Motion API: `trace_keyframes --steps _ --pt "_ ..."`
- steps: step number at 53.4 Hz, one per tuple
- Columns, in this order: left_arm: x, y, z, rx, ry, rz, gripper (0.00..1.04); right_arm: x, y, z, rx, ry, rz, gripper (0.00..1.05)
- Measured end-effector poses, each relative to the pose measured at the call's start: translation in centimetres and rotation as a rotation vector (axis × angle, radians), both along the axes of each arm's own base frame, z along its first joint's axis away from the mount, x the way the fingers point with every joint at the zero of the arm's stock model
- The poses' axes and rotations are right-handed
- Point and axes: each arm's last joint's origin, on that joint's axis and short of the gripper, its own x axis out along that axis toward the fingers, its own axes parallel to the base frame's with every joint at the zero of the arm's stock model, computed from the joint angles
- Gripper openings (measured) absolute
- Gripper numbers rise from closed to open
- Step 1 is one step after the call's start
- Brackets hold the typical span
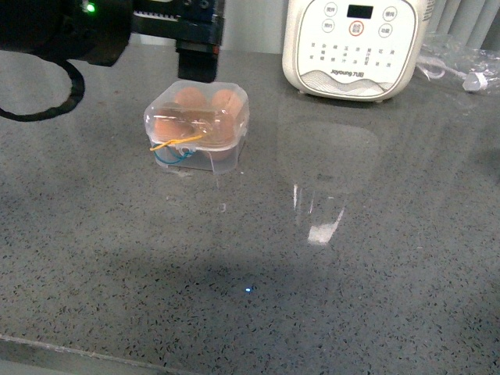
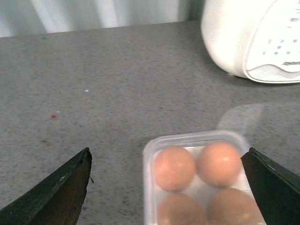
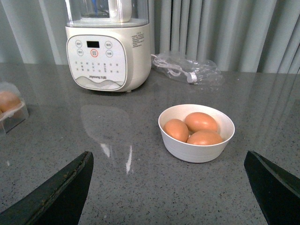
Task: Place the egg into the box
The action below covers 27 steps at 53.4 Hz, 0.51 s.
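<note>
Now, egg: smooth, brittle, light; pinch softly across its middle.
Box: four eggs inside.
Left gripper: wide, above box.
Right gripper: wide, empty.

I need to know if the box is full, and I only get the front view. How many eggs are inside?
Observer: The left wrist view shows four eggs in the box, one in every slot.
Operator: Are there eggs anywhere else?
Observer: Yes. The right wrist view shows a white bowl holding three more eggs.
Operator: Is either gripper carrying one?
Observer: No. The left gripper and the right gripper are both open and empty.
</note>
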Motion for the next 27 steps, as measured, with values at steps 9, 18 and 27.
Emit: trace_keyframes --steps 9,18,27 --pt "-1.2 -2.2 -0.1 -0.001 0.009 -0.054 0.98 0.0 0.0 0.0 0.0 0.0 0.0 0.97" --pt "-1.7 -2.7 0.6 -0.006 0.001 -0.071 0.98 0.0 0.0 0.0 0.0 0.0 0.0 0.97" --pt "-2.6 -1.7 3.2 -0.028 -0.07 -0.059 0.98 0.0 0.0 0.0 0.0 0.0 0.0 0.97"
